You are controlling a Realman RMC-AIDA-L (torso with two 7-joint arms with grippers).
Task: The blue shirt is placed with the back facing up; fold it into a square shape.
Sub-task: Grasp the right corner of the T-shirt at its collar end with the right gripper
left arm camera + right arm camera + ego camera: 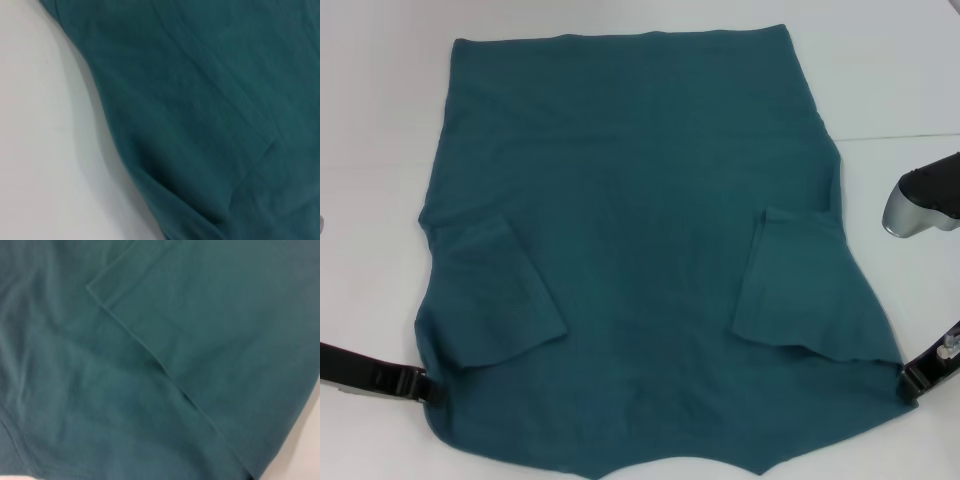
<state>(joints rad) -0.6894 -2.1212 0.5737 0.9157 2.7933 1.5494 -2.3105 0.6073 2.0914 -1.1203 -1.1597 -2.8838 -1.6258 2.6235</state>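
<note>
Two infolded sleeves on soft blue shirt (640,230)

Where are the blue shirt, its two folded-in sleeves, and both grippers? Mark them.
blue shirt (640,200), head view, middle of the plain back.
left sleeve (500,295), head view, folded-in panel.
right sleeve (790,280), head view, folded-in panel.
left gripper (420,385), head view, at shirt edge.
right gripper (912,380), head view, at shirt edge.

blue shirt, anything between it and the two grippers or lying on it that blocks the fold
Nothing visible does. The blue shirt lies spread on the white table, both sleeves already folded in, with nothing on top. The left gripper and right gripper sit right at its near side edges.
</note>
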